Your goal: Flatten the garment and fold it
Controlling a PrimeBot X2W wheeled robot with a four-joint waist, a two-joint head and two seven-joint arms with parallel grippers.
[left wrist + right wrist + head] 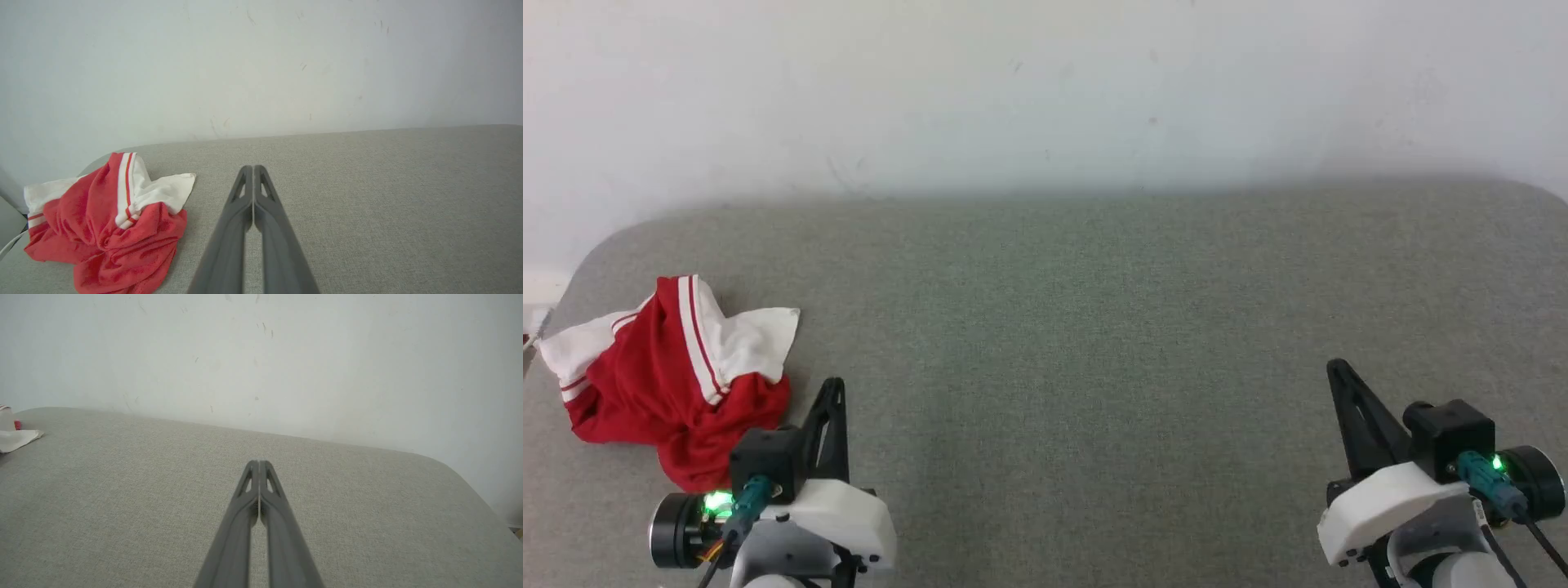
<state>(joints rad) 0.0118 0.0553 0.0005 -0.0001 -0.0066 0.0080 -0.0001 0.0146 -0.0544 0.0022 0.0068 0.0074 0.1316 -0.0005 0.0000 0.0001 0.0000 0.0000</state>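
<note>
The garment (670,376), red with white sleeves and striped trim, lies crumpled in a heap near the left edge of the grey table (1078,327). The left wrist view has the garment (106,228) at its lower left. My left gripper (833,385) is shut and empty, just right of the heap; its fingertips (253,168) meet above bare cloth. Far to the right, my right gripper (1337,367) is shut on nothing, its tips (259,462) pressed together. A white corner of the garment (16,439) peeks in at the right wrist view's left edge.
A pale wall (1045,90) rises directly behind the table's far edge. The table's back corners are rounded, with the right one (457,473) far beyond my right gripper. Grey fabric surface stretches between the two grippers.
</note>
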